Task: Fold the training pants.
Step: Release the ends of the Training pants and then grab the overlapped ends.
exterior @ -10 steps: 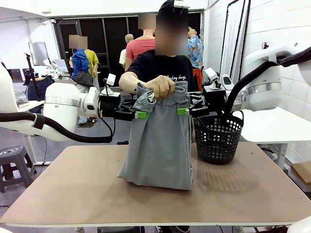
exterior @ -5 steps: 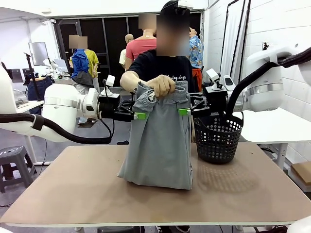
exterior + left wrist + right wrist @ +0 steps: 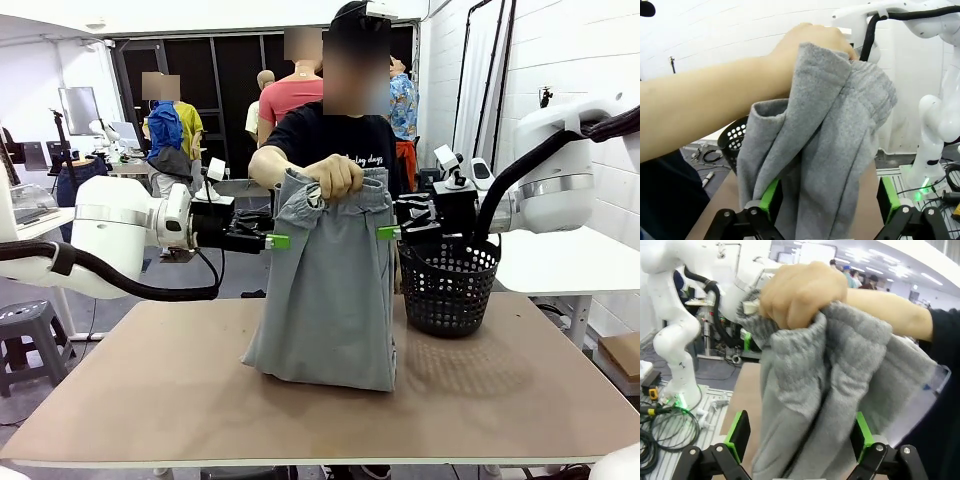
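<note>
A person's hand [image 3: 335, 177] holds the light grey training pants [image 3: 328, 290] up by the bunched waistband, and the legs hang down onto the table. My left gripper [image 3: 275, 241] stands open just left of the hanging fabric, below the waistband. My right gripper [image 3: 390, 233] is open just right of it. In the left wrist view the pants [image 3: 830, 150] hang between the green pads [image 3: 771, 197] of the open left gripper [image 3: 830, 207]. In the right wrist view the pants [image 3: 810, 405] fill the gap of the open right gripper [image 3: 799, 440], with the hand [image 3: 800, 292] above.
A black mesh basket [image 3: 450, 285] stands on the brown table [image 3: 150, 380] right of the pants, directly under my right arm. The person stands at the table's far edge behind the pants. The table's left half and front strip are bare.
Both grippers have drawn outward a little from the pants' sides, the left one to the left and the right one to the right. The person's hand and the pants stay put.
</note>
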